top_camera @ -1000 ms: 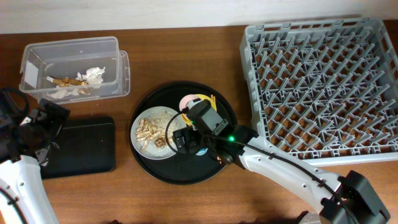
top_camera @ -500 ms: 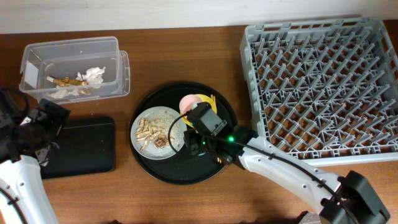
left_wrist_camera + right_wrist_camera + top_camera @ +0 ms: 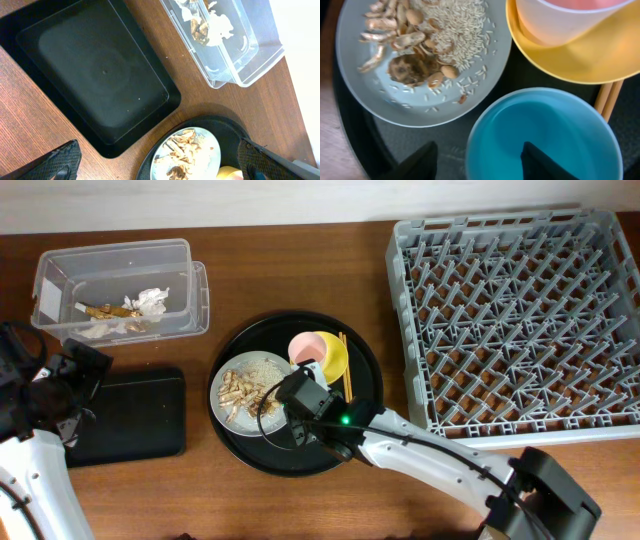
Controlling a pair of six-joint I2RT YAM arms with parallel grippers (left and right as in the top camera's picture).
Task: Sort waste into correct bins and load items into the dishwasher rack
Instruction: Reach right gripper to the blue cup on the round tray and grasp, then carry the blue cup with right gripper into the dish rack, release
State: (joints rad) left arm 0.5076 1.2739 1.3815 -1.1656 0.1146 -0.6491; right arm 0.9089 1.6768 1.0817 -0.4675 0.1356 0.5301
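Observation:
The grey plate (image 3: pixel 232 372) with beige food bits (image 3: pixel 415 55) and pale grains lies on the round black tray. A yellow bowl (image 3: pixel 335 358) holds the pink cup (image 3: pixel 305 346); chopsticks (image 3: pixel 345 367) lie beside it. My right gripper (image 3: pixel 485 162) is open, low over the light-blue cup (image 3: pixel 545 130). One finger is inside the cup and one outside its left rim. In the overhead view the right gripper (image 3: pixel 298 402) hides that cup. My left gripper (image 3: pixel 160 165) is open and empty, above the table by the shallow black tray (image 3: pixel 95 75).
The clear tub (image 3: pixel 110 285) at back left holds a white napkin (image 3: pixel 152 300) and brown scraps (image 3: pixel 100 310). The grey dishwasher rack (image 3: pixel 520 320) fills the right side. The round black tray (image 3: pixel 300 460) sits at the middle.
My right gripper has moved left and toward the front of the round tray, uncovering the yellow bowl and pink cup. The left arm has not moved.

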